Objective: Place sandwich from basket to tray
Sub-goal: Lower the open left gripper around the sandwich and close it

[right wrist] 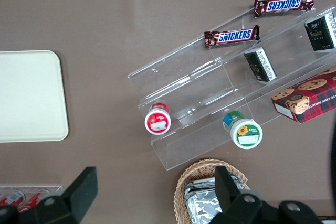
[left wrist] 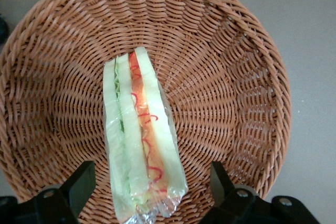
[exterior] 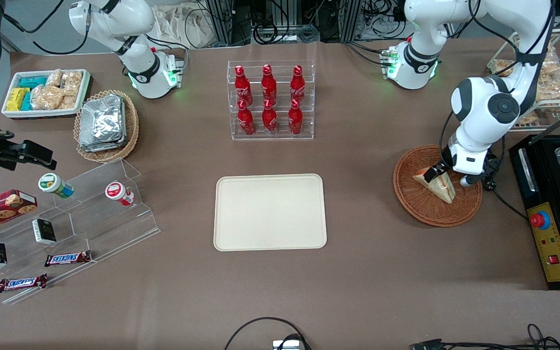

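Note:
The sandwich [exterior: 438,184] [left wrist: 140,135], a wrapped wedge of white bread with red, orange and green layers on its edge, lies in the reddish-brown wicker basket [exterior: 416,206] [left wrist: 231,72] toward the working arm's end of the table. My gripper [exterior: 450,175] [left wrist: 149,184] is still above the basket and stands open. Its two fingers [left wrist: 79,184] are lined up to straddle the sandwich's wrapped end with a gap on each side. The cream tray [exterior: 270,212] [right wrist: 29,95] lies bare at the middle of the table, nearer the front camera than the bottle rack.
A clear rack of red bottles [exterior: 270,99] stands farther from the front camera than the tray. A black machine with a red button [exterior: 550,214] sits beside the basket. A stepped acrylic display [exterior: 80,214] with snacks, a foil-pack basket [exterior: 106,125] and a white bin [exterior: 46,92] lie toward the parked arm's end.

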{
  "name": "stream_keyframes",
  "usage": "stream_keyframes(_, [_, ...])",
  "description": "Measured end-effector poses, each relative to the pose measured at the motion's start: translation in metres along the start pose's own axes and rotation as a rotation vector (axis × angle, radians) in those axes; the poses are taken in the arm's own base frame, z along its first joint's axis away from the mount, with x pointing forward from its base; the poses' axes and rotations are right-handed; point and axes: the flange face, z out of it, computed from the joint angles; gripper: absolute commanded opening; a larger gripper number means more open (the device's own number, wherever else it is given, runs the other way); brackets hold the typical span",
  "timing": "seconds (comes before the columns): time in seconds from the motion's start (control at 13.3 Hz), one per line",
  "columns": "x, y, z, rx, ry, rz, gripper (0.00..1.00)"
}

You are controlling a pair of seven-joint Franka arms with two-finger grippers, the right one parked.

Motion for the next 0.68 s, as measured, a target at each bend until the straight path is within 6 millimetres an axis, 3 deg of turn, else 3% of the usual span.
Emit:
stream_keyframes(0.23, [-0.001,0.0,0.009,0.0,-0.002,-0.002,0.95])
stream_keyframes(0.38, [0.0,0.0,0.014,-0.002,-0.001,-0.003,0.87])
stream_keyframes(0.68, [0.0,0.0,0.022,-0.007,0.003,-0.004,0.51])
